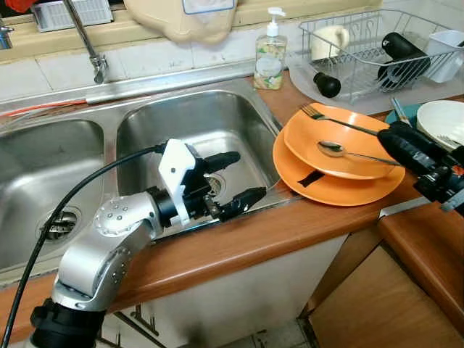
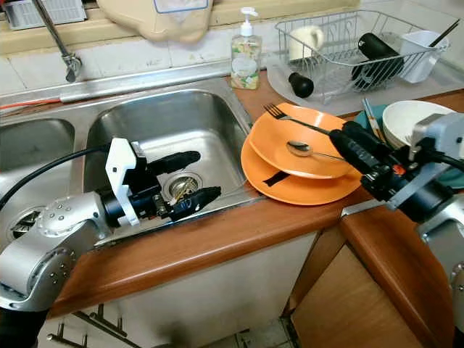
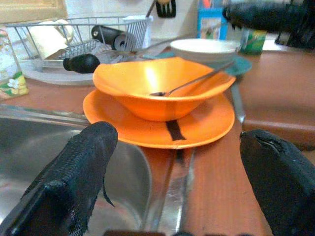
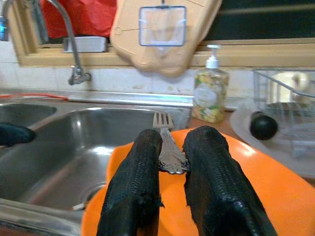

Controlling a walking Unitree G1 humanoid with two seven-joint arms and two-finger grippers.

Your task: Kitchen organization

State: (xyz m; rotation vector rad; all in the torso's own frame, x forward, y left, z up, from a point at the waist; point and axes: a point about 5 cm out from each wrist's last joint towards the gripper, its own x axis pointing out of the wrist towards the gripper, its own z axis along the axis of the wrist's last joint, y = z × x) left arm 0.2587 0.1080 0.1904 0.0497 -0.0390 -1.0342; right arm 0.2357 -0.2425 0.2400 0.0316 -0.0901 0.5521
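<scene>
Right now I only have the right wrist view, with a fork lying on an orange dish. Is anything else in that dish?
Observer: Yes. A spoon lies inside the orange bowl, beside the fork that the right gripper is at.
Operator: What is the bowl sitting on?
Observer: An orange plate, flat on the counter right beside the sink.
Operator: And where is the other arm?
Observer: The left gripper hovers over the front of the right basin, fingers open and empty, pointing toward the plate.
</scene>
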